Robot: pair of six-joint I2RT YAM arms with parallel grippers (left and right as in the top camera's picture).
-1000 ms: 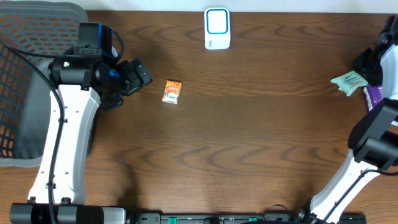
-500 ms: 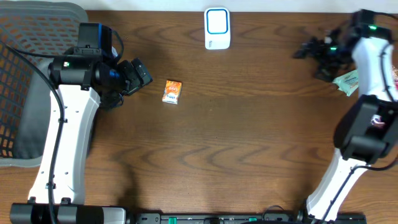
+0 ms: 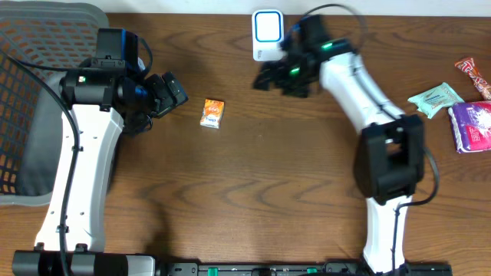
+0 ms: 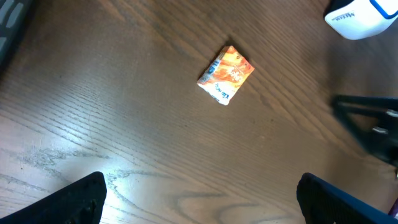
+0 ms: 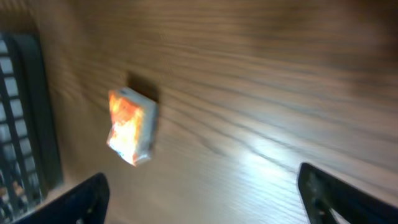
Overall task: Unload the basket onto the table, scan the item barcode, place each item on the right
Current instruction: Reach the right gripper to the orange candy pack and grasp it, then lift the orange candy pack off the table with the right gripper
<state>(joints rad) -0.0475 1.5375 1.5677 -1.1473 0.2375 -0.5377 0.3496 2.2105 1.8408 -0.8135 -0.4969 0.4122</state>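
Both sets of jaws are wide open and empty right now, with nothing pinched in the left jaws or the right jaws. The small orange snack packet [image 3: 212, 113] lies flat on the brown wooden table [image 3: 253, 192] with nobody touching it. It sits between the two arms, with the left jaws just to its left. The right jaws are off to its right, close below the white-and-blue box scanner [image 3: 268, 34] at the back edge. The right wrist view is blurry, but the packet shows there ahead of the open jaws. I'd say this is well along: the right arm has just come back from setting an item down with the others at the right. What's left, I reckon, is picking up the packet, finding the barcode side and holding it to the scanner. I can't make out a barcode on the face that's up.
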